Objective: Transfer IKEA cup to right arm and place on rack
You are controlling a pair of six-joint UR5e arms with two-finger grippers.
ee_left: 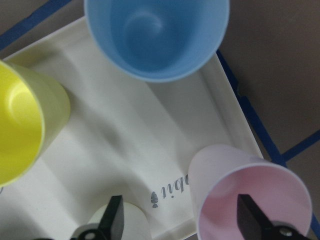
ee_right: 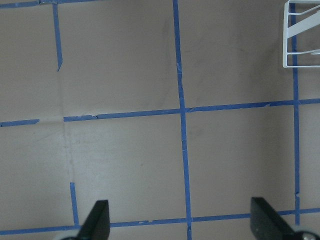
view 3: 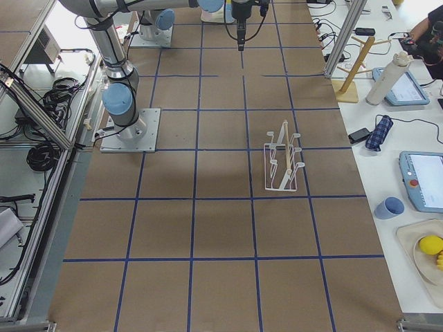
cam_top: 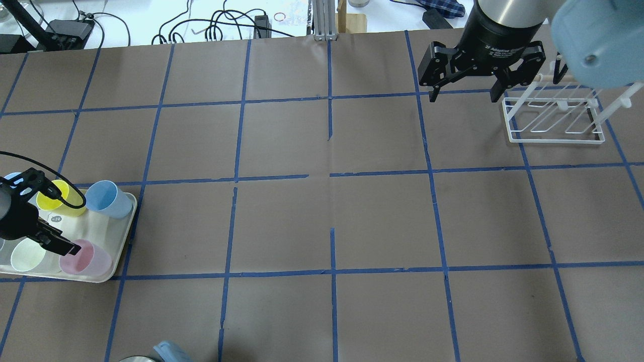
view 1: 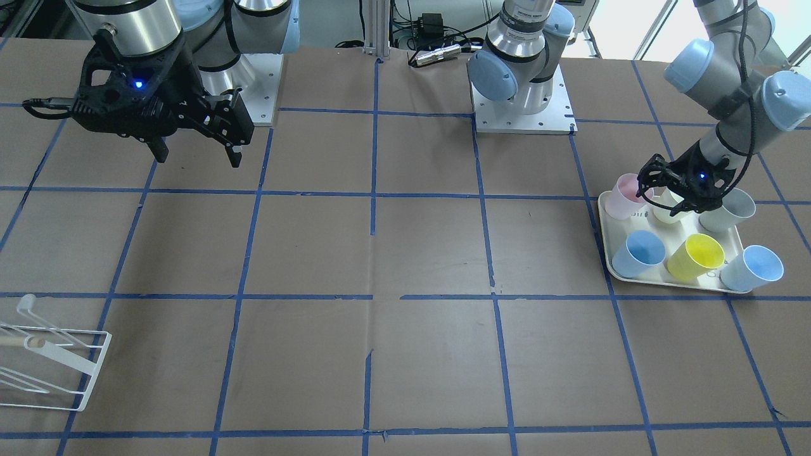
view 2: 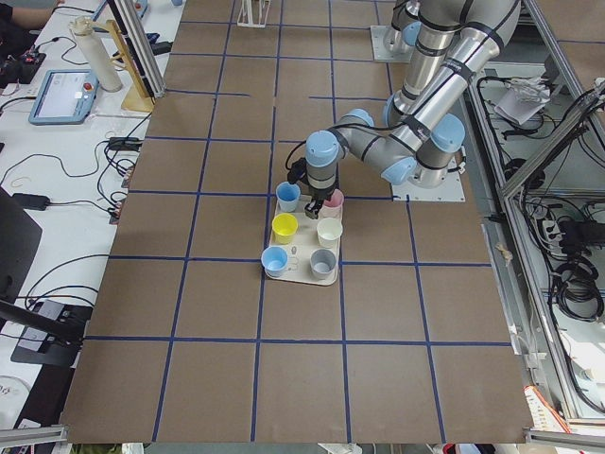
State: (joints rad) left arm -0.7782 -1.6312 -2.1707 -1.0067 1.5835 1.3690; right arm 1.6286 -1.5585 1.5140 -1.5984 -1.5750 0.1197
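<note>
On the robot's left side of the tabletop, close to the base, a cream tray carries six upright cups in two rows. The IKEA cup, pale pink, stands in the tray corner nearest the robot and nearest the tabletop centre. A cream-white cup stands just beside it in the same row. The left arm is folded at the elbow, with its forearm extended over the tray and its wrist turned down. The left end effector points steeply downward with its jaws set wide and grips nothing. One fingertip hangs over the mouth of the pink cup and the other sits at the rim of the cream-white cup, so the pink cup's side wall lies between them. Contact with either cup cannot be determined. Farther out, the tray's second row holds a yellow cup and a light blue cup. Across the tabletop on the robot's right, the right arm rises from its base and reaches forward at height. The right end effector hangs above the tabletop and points straight down, with its jaws spread wide and empty. The rack, white wire with a wooden rod, stands on the far right of the tabletop, to the outer side of this end effector and well apart from the tray.
</note>
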